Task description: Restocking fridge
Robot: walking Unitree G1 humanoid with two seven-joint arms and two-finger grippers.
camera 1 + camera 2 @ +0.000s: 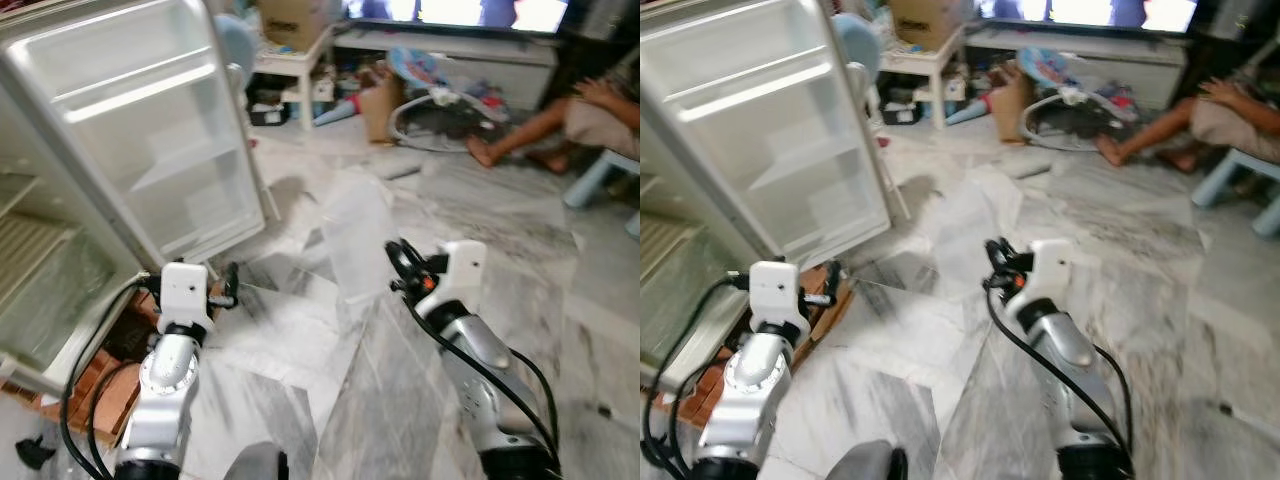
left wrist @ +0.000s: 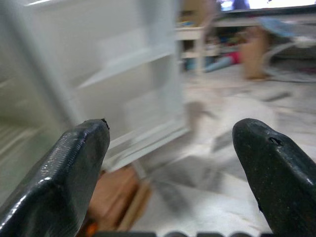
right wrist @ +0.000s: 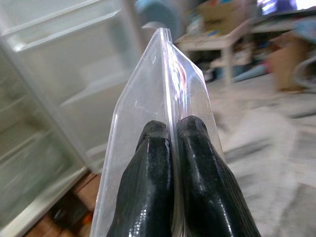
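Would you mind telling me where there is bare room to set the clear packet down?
The fridge door stands open with bare shelves. Bare marble floor lies between the two hands, up to the door's foot. Clutter crowds the far wall around the white table, and a person's legs lie at right. The right hand pinches the clear packet.

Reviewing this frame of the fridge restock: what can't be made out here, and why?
- Clear plastic sheet pinched in the right gripper: seen edge-on in the right wrist view, and as a faint see-through shape in the head views, so what it is stays unclear.
- Fridge interior: cut off by the left edge of the head views.
- Person: cut off at the right edge.
- Clutter under the TV bench: too small and blurred.
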